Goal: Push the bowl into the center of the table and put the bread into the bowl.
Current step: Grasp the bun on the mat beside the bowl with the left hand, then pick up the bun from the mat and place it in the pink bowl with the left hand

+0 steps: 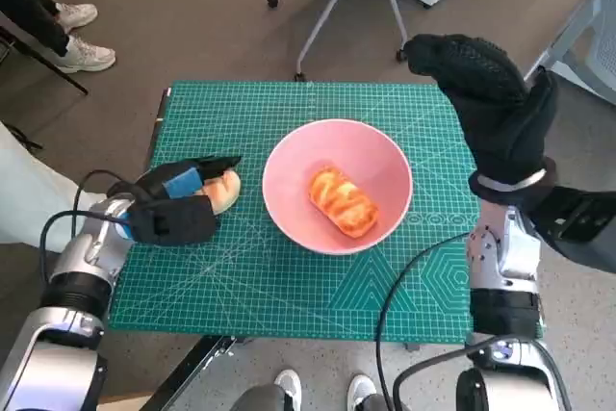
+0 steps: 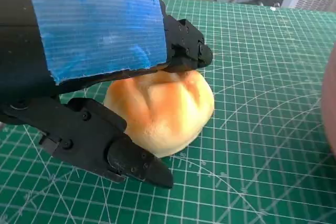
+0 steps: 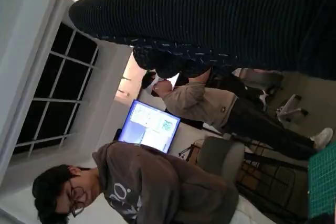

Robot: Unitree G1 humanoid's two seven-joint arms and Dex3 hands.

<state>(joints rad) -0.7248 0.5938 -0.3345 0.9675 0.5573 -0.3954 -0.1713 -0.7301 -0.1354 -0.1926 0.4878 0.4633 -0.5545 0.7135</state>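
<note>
Black fingers (image 2: 131, 161) of the left hand (image 1: 178, 207) are closed around a round golden bread roll (image 2: 163, 109), one finger over its top and one under its side, so the hand grips it. This roll rests on the green cutting mat with white grid lines (image 1: 289, 286), just beside the left edge of the pink round bowl (image 1: 375, 156) and not touching it, as far as the head view shows.

That bowl stands near the middle of the mat, and inside it lies a second bread, an oblong glazed pastry with brown stripes (image 1: 343, 201), on the bottom of the bowl.

On the other side, the right hand (image 1: 491, 103) in the black knitted glove is raised above the right far corner of the mat, with nothing in it; its fingers look curled together, but I cannot tell this surely. In the right wrist view two persons (image 3: 157, 182) are near a lit monitor (image 3: 149, 127).
</note>
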